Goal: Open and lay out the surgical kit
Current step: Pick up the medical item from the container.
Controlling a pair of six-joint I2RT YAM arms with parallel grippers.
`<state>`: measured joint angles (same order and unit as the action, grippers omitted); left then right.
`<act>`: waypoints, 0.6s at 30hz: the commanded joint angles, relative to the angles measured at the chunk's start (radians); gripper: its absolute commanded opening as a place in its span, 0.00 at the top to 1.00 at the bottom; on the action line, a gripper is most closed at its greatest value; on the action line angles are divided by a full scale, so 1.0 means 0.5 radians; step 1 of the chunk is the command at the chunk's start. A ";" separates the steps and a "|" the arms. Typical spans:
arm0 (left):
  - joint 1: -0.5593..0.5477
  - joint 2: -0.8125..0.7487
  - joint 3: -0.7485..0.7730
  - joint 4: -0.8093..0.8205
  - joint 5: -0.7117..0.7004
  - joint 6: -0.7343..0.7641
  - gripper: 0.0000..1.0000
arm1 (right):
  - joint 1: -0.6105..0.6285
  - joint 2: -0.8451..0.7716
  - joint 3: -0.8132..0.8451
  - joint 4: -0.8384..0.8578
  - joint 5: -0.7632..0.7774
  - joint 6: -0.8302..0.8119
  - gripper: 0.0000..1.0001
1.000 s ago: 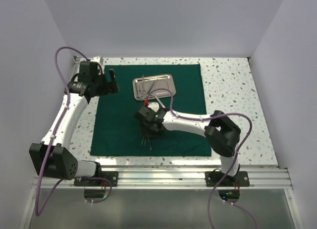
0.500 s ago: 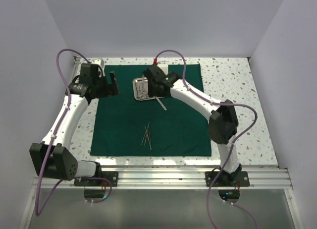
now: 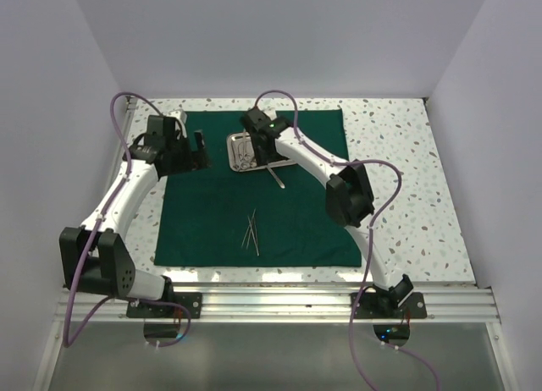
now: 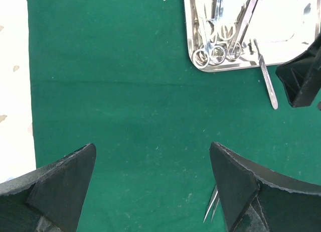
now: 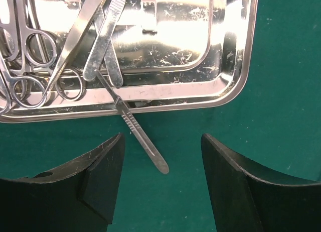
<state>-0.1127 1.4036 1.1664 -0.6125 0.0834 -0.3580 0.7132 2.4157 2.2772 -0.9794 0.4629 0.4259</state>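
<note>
Left end effector (image 4: 153,145): spread wide, empty.
Right end effector (image 5: 161,139): spread wide, empty.
Cloth (image 4: 125,91): dark green, flat beneath both.
Tray (image 5: 235,86): shiny steel, scissors (image 5: 30,56) inside, just ahead of the right one.

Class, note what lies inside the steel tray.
Inside the steel tray: ring-handled instruments and tweezers; a thin scalpel-like handle pokes over its rim onto the green cloth. In the top view the right arm covers part of the tray, so anything beneath it is hidden.
</note>
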 commanded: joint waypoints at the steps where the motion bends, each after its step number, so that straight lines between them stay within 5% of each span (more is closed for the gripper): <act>1: -0.005 0.040 0.020 0.114 0.057 0.004 0.01 | -0.012 -0.021 0.039 -0.020 -0.064 -0.027 0.35; 18: -0.005 0.138 0.180 0.004 -0.053 -0.100 0.01 | -0.015 -0.024 -0.272 0.222 -0.340 -0.027 0.37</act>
<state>-0.1127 1.4620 1.1969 -0.6037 0.0738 -0.3855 0.7067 2.4168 2.1265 -0.9188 0.3183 0.4259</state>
